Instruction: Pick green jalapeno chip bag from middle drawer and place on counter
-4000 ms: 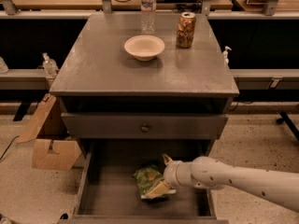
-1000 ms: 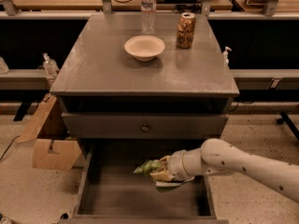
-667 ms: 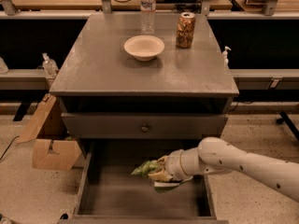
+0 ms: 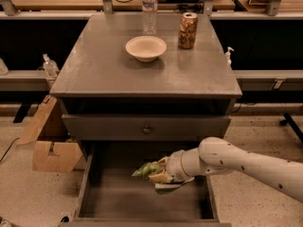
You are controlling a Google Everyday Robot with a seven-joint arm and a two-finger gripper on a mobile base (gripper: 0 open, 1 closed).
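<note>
**Item:** chip bag, green, crinkled.
**Location:** hanging above the floor of the open drawer, just right of its centre. A few seconds back it lay flat on that floor.
**Holder:** gripper, within the drawer's opening, jaws clenched on the bag's middle. The arm reaches in from the drawer's right side.
**Change:** bag raised off the drawer floor, and it has hardly shifted in the last second.
**Meaning:** the grasp seems sound, so the pick is done and the carry is pending.
**Destination:** counter, above the drawer, bearing a bowl, can and bottle.

single raised front view looks down at counter; tool over middle drawer.
</note>
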